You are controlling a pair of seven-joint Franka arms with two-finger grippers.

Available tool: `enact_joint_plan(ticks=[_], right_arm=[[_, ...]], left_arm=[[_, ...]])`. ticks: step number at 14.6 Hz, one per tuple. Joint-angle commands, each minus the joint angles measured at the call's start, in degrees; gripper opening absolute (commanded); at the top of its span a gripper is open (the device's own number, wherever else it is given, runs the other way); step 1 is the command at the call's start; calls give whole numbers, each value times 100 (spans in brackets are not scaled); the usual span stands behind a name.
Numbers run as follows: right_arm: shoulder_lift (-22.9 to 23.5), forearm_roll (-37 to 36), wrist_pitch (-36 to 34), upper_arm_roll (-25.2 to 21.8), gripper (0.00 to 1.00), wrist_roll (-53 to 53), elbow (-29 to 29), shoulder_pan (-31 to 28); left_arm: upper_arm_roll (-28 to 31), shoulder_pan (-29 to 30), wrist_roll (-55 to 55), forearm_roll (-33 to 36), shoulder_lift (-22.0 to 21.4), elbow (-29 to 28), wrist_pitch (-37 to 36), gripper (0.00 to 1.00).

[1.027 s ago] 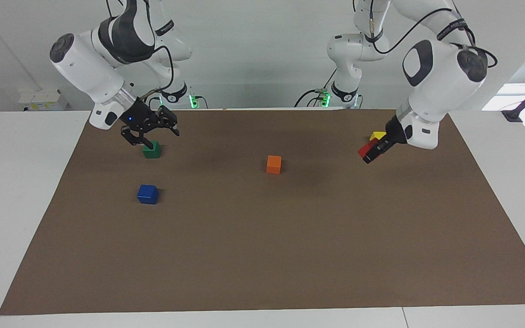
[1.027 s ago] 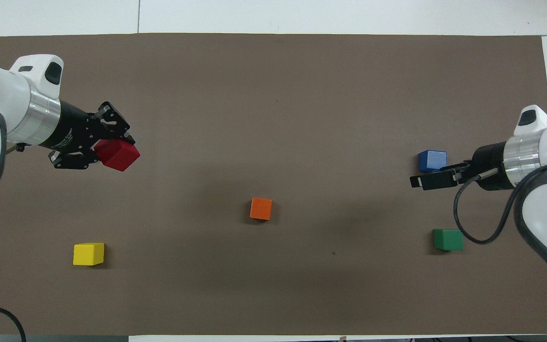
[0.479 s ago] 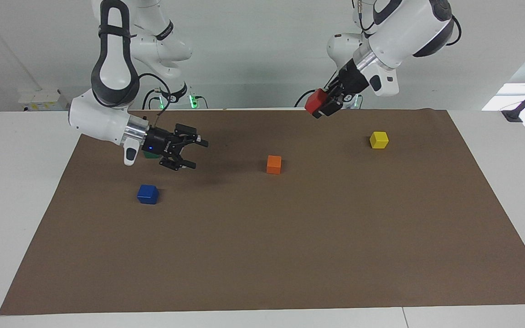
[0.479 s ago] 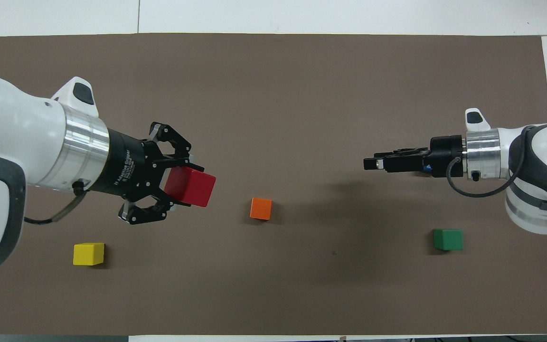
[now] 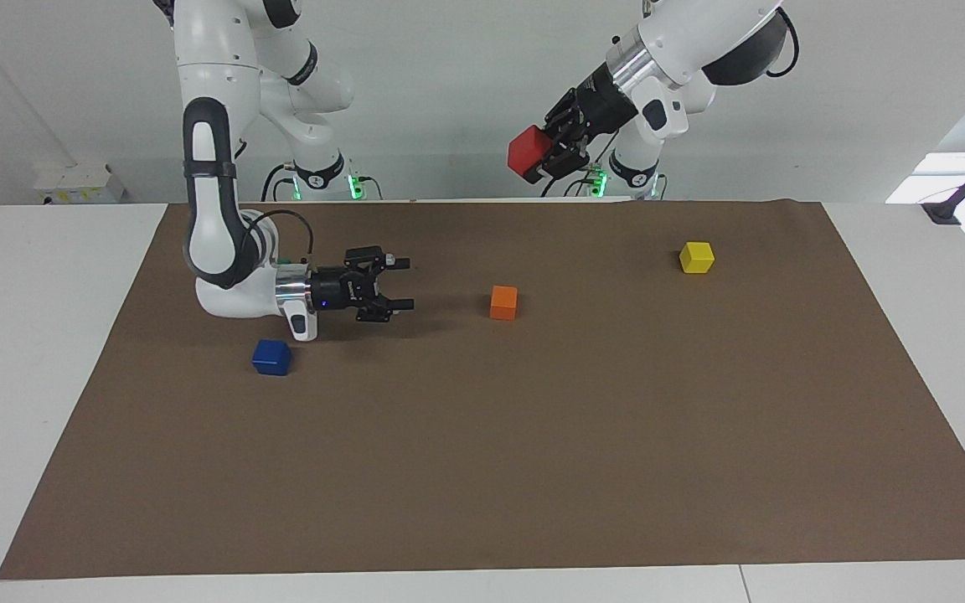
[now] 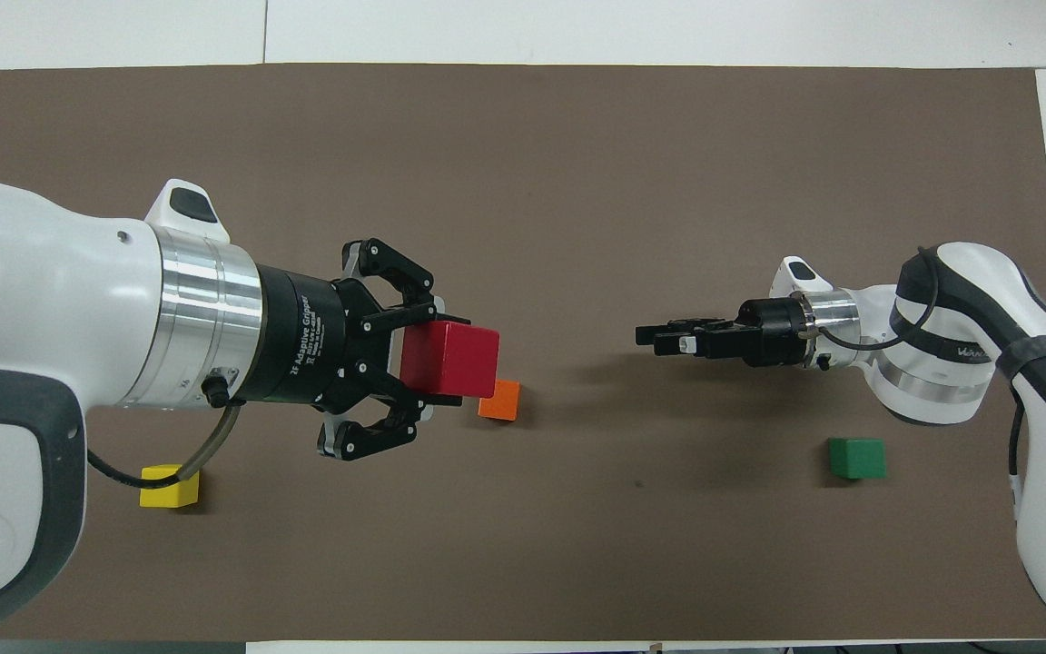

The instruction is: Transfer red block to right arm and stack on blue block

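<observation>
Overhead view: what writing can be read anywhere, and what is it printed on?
"2F Adaptive Gripper": on the black body of the left gripper, which holds the red block.
A smaller line beneath it: too small to read.
Grey lettering on the right arm: cut off, unreadable.

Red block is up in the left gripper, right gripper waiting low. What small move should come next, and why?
Probably the right gripper should rise toward the red block. The left gripper grips that block high above the mat, tips pointing toward the right arm's end. The right gripper hangs open low over the mat, tips toward the orange block. A clear height gap separates them, so no handover yet.
</observation>
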Motion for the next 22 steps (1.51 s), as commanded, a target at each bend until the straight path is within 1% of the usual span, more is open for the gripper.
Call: enact_joint_plan(ticks=[1,2,3,4,5,7,8,10,12,14,17,20,22], right_arm=[[208,519,-922,21,100,-195,-14,65],[261,652,-1195,21,100,-205,-31,126],[349,923,-1494,30,100,-205,-75,223],[419,1273,-1784,30,100,-205,-119,441],[438,1555,-1882,30,100,-196,-146,626],[438,1864,-1953,38,100,-179,-216,864],[490,2284,-2119,108,100,-179,-321,1039],[683,2979,-2506,188,100,-179,-339,1391],[693,3499,-2647,441,100,-126,-313,1472],[693,3789,-2762,592,100,-126,-252,1489],[693,3834,-2850,601,100,-126,-120,1481],[728,3922,-2771,610,100,-135,47,1498],[728,4062,-2754,610,100,-152,74,1603]], left_arm=[[52,-138,-95,-190,-260,-618,840,0],[52,-173,-95,-190,-330,-697,860,0],[52,-182,-86,-190,-339,-759,895,0],[52,-182,-77,-190,-366,-777,904,0],[52,-191,-86,-190,-366,-777,904,0],[52,-243,-86,-190,-366,-777,912,0],[52,-261,-86,-190,-375,-795,921,0],[52,-278,-95,-190,-383,-830,991,0],[52,-357,-95,-190,-436,-935,1044,0],[52,-427,-95,-190,-532,-1136,1193,0],[52,-630,-95,-190,-822,-1681,1501,0],[52,-700,-95,-190,-893,-1788,1519,0],[52,-823,-104,-190,-928,-1902,1711,0]])
